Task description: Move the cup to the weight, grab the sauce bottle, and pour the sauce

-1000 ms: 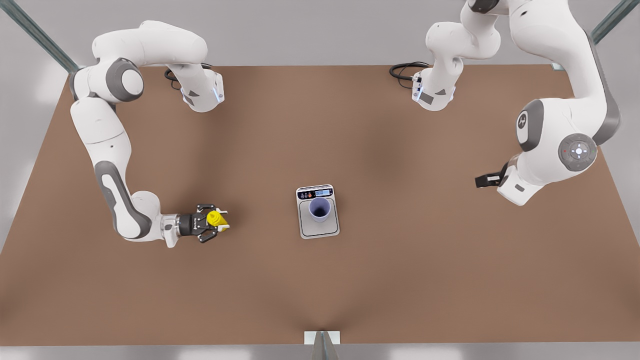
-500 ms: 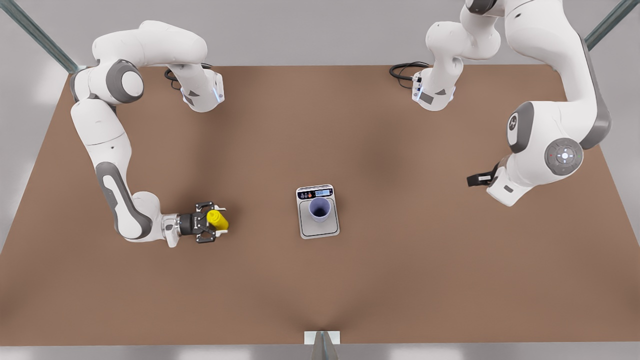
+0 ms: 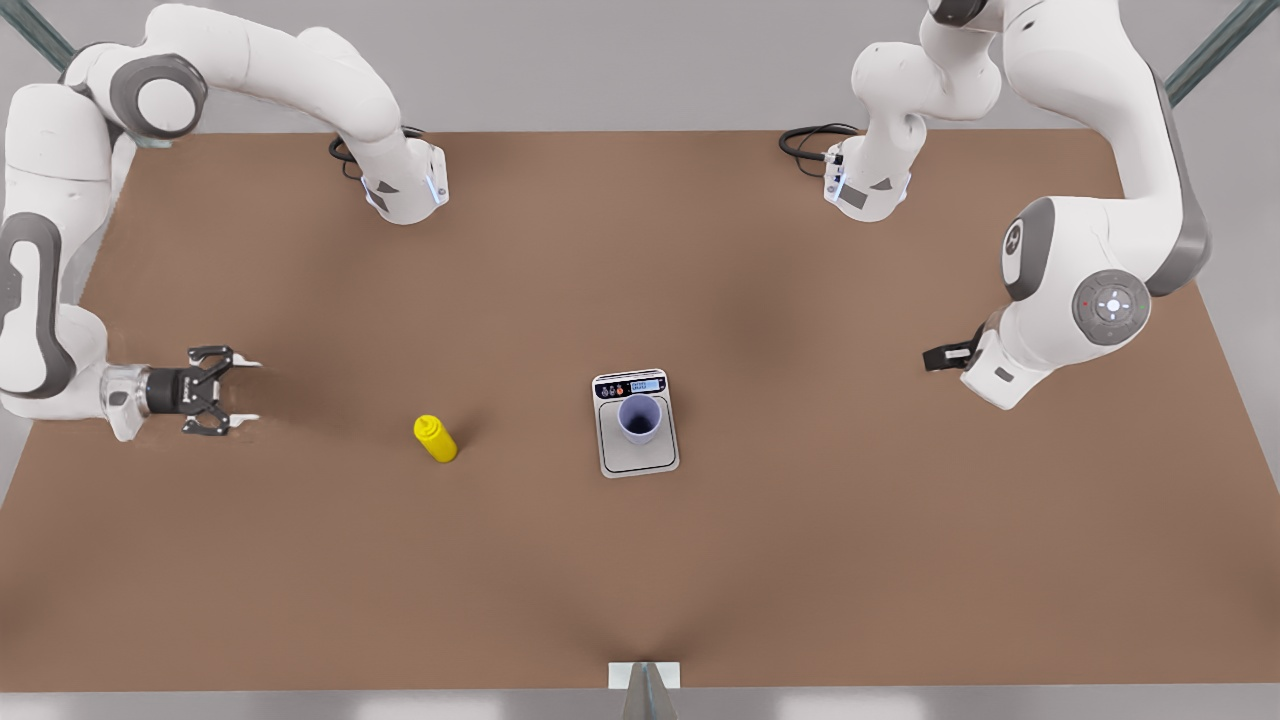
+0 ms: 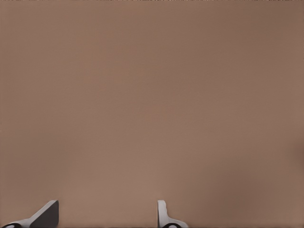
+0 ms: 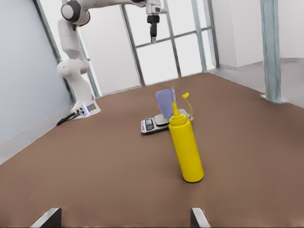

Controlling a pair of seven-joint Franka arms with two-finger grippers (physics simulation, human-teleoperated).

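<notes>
The yellow sauce bottle [image 3: 435,438] stands upright on the brown table, alone, with its pointed nozzle up [image 5: 186,147]. My right gripper [image 3: 252,391] hovers open well off to the front view's left of it, fingertips [image 5: 47,217] spread wide and facing the bottle. The lavender-blue cup [image 3: 639,417] sits upright on the plate of the weight [image 3: 640,458], seen behind the bottle as cup [image 5: 166,102] and weight [image 5: 152,126]. My left gripper [image 3: 945,355] waits at the front view's right, open over bare table [image 4: 107,216].
Both arm bases [image 3: 405,190] [image 3: 868,190] stand at the table's back edge with black cables [image 3: 810,140] beside them. Open brown tabletop lies between the right gripper and the bottle, and between the bottle and the weight. Metal frame posts [image 5: 270,52] rise at the corners.
My right gripper opened, let go of the sauce bottle and drew far back toward the front view's left. The bottle stays standing on the table. The left arm shifted slightly.
</notes>
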